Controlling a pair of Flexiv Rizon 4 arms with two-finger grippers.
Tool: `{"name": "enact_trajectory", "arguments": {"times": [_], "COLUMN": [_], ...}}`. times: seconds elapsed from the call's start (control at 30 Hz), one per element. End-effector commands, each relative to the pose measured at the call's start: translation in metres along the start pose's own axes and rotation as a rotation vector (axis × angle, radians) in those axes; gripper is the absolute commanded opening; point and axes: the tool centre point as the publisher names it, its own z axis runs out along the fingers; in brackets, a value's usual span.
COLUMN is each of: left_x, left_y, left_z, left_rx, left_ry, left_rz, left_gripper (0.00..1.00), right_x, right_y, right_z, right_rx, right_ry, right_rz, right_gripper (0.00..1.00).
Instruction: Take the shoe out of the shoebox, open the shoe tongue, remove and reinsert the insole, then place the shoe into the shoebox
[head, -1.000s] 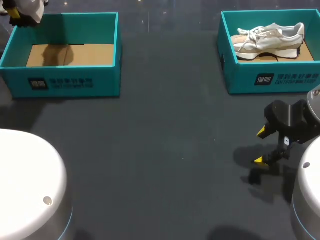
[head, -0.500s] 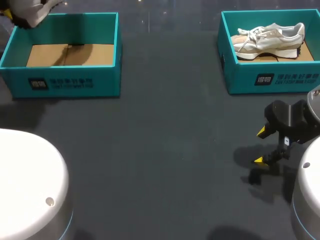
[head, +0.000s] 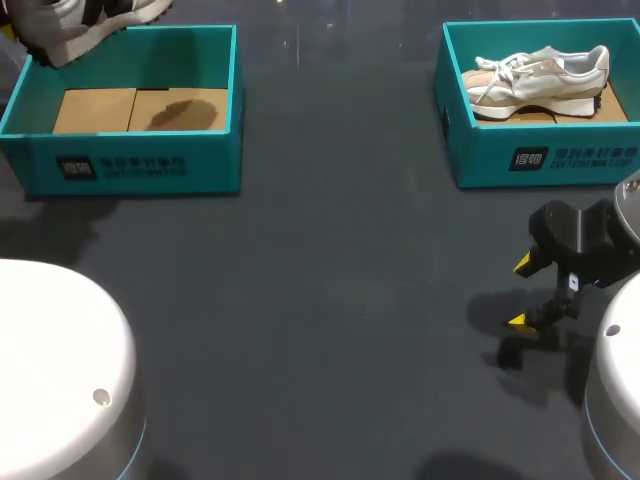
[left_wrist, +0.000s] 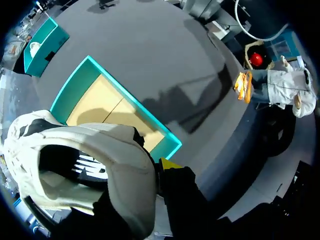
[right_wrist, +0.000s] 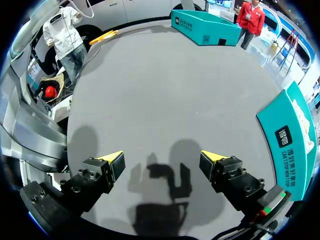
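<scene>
A cream shoe (head: 70, 30) hangs above the far left corner of the empty teal shoebox (head: 130, 165) at the table's far left. My left gripper (left_wrist: 156, 169) is shut on the heel of the cream shoe (left_wrist: 95, 165); one yellow tip shows beside it, the other is hidden behind the heel. Below the shoe lies the teal shoebox (left_wrist: 160, 132) with its bare cardboard floor. My right gripper (head: 518, 293) stands open low over the table at the near right, and between its spread fingers (right_wrist: 162, 157) is nothing.
A second teal shoebox (head: 545, 160) at the far right holds a white shoe (head: 540, 78). From the right wrist it shows as a teal shoebox (right_wrist: 292, 140) beside the gripper. Dark bare table lies between the two boxes.
The shoe has moved right and further into the head view, above the left box's corner. Its shadow on the box floor has slid right. The right arm has kept still.
</scene>
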Motion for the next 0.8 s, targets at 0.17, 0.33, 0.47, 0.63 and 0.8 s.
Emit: {"name": "enact_trajectory", "arguments": {"times": [0.17, 0.33, 0.47, 0.63, 0.8], "left_x": [0.001, 0.001, 0.001, -0.005, -0.012], "left_y": [0.017, 0.017, 0.017, 0.022, 0.033], "left_z": [0.017, 0.017, 0.017, 0.020, 0.029], "left_rx": [-0.142, -0.142, -0.142, -0.134, -0.078], "left_ry": [0.058, 0.058, 0.058, 0.041, 0.054], "left_rz": [0.369, 0.369, 0.369, 0.437, 0.494], "left_gripper": [0.00, 0.00, 0.00, 0.00, 0.00], "right_x": [0.002, 0.002, 0.002, 0.002, 0.002], "right_y": [0.000, 0.000, 0.000, 0.000, 0.000], "right_z": [-0.001, -0.001, -0.001, -0.001, -0.001], "right_rx": [0.002, 0.002, 0.002, 0.002, 0.002], "right_ry": [-0.003, -0.003, -0.003, -0.003, -0.003], "right_rz": [0.000, 0.000, 0.000, 0.000, 0.000], "right_gripper": [1.00, 1.00, 1.00, 1.00, 1.00]}}
